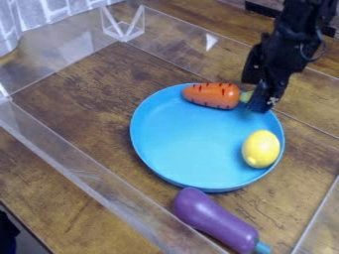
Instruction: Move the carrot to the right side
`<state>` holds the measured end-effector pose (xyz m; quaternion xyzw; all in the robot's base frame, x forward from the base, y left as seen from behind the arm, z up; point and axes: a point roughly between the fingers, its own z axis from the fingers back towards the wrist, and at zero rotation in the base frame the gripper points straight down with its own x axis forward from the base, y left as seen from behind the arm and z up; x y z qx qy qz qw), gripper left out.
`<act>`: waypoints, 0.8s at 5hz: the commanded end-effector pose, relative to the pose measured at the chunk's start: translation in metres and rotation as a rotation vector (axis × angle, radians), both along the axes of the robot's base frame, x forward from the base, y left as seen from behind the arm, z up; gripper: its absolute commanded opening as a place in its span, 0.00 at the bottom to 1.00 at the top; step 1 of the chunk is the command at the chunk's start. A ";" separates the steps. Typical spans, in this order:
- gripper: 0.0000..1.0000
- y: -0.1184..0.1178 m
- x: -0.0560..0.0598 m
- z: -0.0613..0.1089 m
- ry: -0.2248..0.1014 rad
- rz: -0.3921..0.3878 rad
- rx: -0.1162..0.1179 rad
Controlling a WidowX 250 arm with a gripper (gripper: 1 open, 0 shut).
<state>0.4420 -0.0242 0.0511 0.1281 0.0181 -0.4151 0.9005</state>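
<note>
The carrot [212,94] is small and orange-red, and it lies on its side on the far rim of the blue plate [185,144]. Its thick end points right, toward my gripper [261,95]. The gripper hangs just to the right of that end, pointing steeply down, with its dark fingers [249,87] spread apart. It stands open and nothing is held between the fingers. Whether a fingertip touches the carrot's end I cannot tell.
A yellow lemon [261,149] rests on the plate's right side. A purple eggplant [216,220] lies on the wooden table in front of the plate. Clear plastic walls [79,149] run along the left and back, with a clear box [119,20] at the far left.
</note>
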 end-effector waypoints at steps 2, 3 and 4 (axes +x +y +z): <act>1.00 -0.006 -0.005 0.015 -0.053 -0.101 -0.025; 1.00 -0.013 -0.004 0.007 -0.050 -0.108 -0.033; 1.00 -0.020 -0.004 -0.001 -0.046 -0.115 -0.040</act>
